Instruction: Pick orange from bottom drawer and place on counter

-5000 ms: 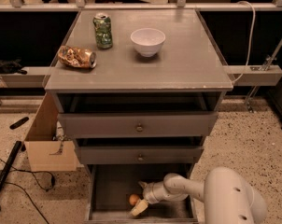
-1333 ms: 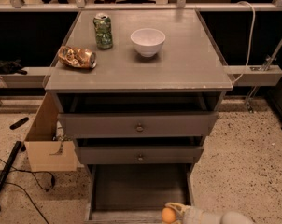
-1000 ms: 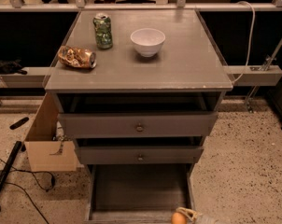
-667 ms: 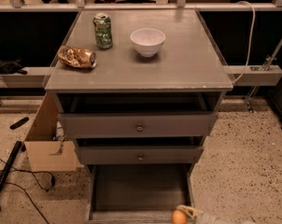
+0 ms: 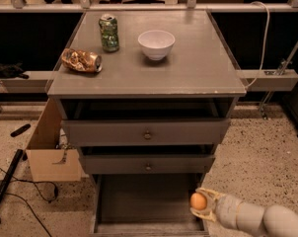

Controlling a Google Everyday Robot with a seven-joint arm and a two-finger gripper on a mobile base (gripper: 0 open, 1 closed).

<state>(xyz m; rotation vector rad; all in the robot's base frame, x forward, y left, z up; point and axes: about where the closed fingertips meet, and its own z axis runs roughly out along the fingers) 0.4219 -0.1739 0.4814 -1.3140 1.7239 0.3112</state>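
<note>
The gripper (image 5: 202, 202) is at the lower right, over the front right corner of the open bottom drawer (image 5: 146, 201). It is shut on the orange (image 5: 198, 201) and holds it above the drawer's dark floor. The white arm reaches in from the bottom right edge. The grey counter (image 5: 188, 68) tops the cabinet, well above the gripper.
On the counter stand a white bowl (image 5: 156, 44), a green can (image 5: 109, 32) and a shiny gold-brown crushed can (image 5: 80, 60). Two shallower drawers with knobs (image 5: 147, 135) stick out slightly above the bottom drawer. A cardboard box (image 5: 48, 149) and cables lie on the floor at the left.
The gripper took the orange from the drawer floor, drew back to the lower right with it, and now has risen higher over the drawer's front right corner.
</note>
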